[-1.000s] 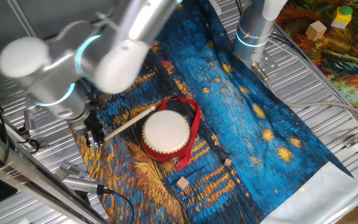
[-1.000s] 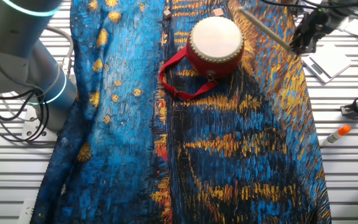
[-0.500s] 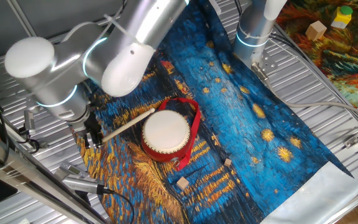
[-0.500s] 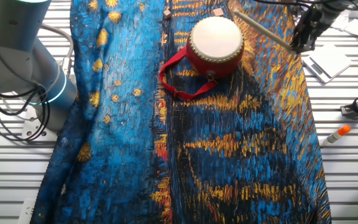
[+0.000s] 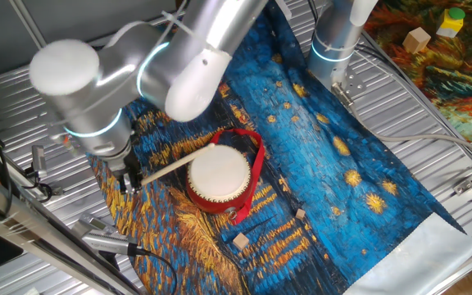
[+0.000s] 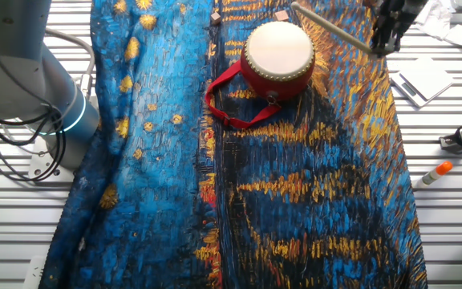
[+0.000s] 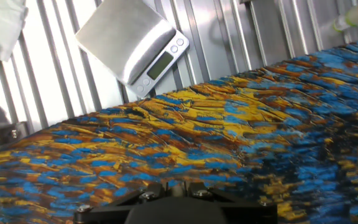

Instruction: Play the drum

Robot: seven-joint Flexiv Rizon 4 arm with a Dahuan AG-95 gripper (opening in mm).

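1. Jaws clamp one end of a stick [image 5: 169, 163]; the gripper [image 5: 128, 180] hangs at the left edge of the cloth [image 5: 342, 156] in one fixed view, below the arm [image 5: 179, 65].
2. From that grip the stick slants up and right, and its free end lies at the far rim of the drum [image 5: 218, 178]; whether the tip touches the skin cannot be told.
3. Seen from the other fixed view, the gripper [image 6: 387, 36] sits at the top right and the stick [image 6: 331, 30] runs left from it, passing above the drum's [image 6: 277, 58] upper right edge.
4. On the cloth the drum stands upright, skin up, with its red strap [image 5: 256, 164] looping round its right side and lying flat.
5. Two small wooden blocks [image 5: 240, 241] rest on the cloth just beside the drum.
6. Through the hand view, only the cloth [image 7: 229, 143] shows beneath the gripper body, with a small scale [image 7: 135, 43] on the slatted table [image 7: 260, 37] beyond it.
7. Farther off, a marker [image 6: 433, 173] lies on the table's right side, well apart from the drum.
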